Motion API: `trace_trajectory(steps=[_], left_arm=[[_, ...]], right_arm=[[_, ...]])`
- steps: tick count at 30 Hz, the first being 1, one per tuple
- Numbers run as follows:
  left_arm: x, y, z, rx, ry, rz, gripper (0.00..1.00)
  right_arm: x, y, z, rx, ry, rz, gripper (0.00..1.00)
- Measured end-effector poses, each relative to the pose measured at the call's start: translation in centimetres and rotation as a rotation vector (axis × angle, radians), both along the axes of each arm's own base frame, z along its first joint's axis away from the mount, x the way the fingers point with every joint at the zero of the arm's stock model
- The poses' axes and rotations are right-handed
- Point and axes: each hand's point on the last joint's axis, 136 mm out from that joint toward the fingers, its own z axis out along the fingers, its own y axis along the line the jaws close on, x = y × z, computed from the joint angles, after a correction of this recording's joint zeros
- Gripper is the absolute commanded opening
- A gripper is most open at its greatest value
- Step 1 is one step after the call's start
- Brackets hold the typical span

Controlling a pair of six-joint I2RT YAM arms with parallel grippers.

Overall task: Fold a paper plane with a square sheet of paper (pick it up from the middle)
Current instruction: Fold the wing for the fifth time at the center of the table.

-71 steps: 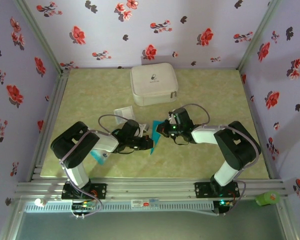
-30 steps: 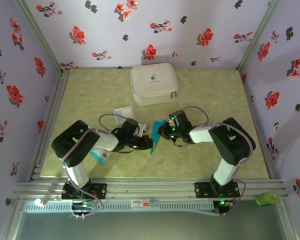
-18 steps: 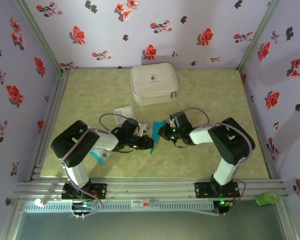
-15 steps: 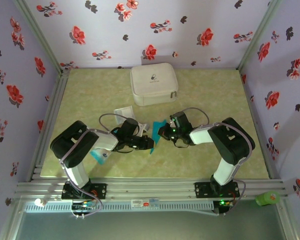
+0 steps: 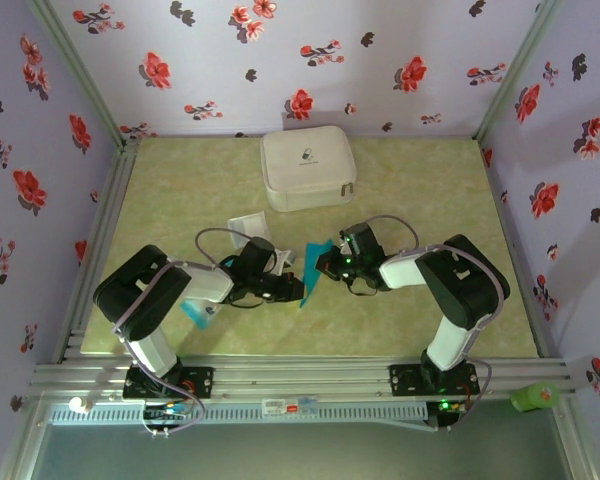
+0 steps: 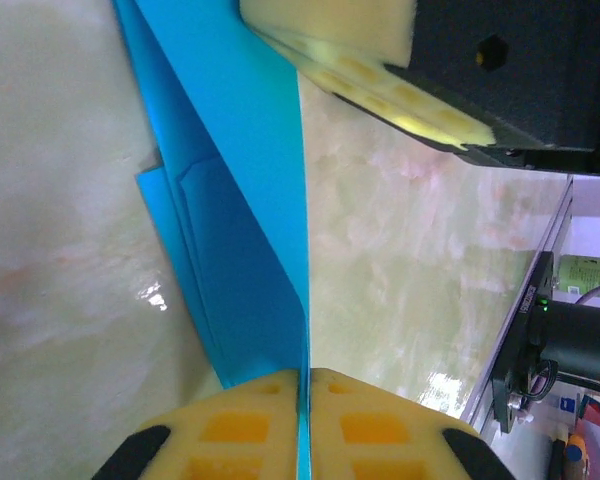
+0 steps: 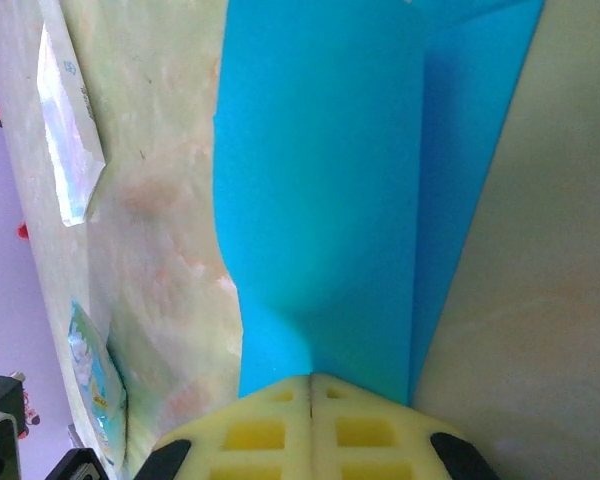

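Paper: your square sheet of paper (image 5: 314,268) was near the middle of the bench (image 5: 180,180), a little toward the near edge, already creased into a narrow folded strip and held between the two arms.
Left claw: your left claw (image 6: 305,385) was pinched shut on one end of the blue paper; in the left wrist view the sheet ran edge-on straight out from between its yellow pads (image 6: 245,420).
Right claw: your right claw (image 7: 311,388) was clamped on the opposite end, the blue layers fanning out from its closed pads (image 7: 260,425).
Step in hand: you appeared to be mid-fold, sharpening or holding a lengthwise crease; it was not yet a finished dart.
Next move: you would probably need to keep one claw clamped while the other let go and re-gripped a loose flap to fold a wing, without tearing the thin sheet.
Nearby: a white zip case (image 5: 307,168) sat toward the far edge.
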Motion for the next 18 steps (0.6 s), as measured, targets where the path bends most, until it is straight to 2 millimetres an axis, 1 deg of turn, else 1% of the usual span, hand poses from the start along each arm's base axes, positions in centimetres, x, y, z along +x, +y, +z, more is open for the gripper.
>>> trace_trajectory(steps=[4,9,14,18], left_arm=[[-0.4,0.3,-0.4,0.011,0.011,-0.001,0.18],[-0.3,0.2,0.6,-0.005,0.001,0.003,0.27],[0.2,0.0,1.7,-0.022,-0.017,0.023,0.28],[0.7,-0.2,2.0,-0.025,-0.021,0.04,0.25]], right_arm=[[-0.1,0.0,0.0,0.001,0.002,0.002,0.03],[0.0,0.0,0.0,0.001,0.002,0.002,0.03],[0.0,0.0,0.0,0.002,0.003,0.002,0.03],[-0.1,0.0,0.0,0.002,0.003,0.002,0.03]])
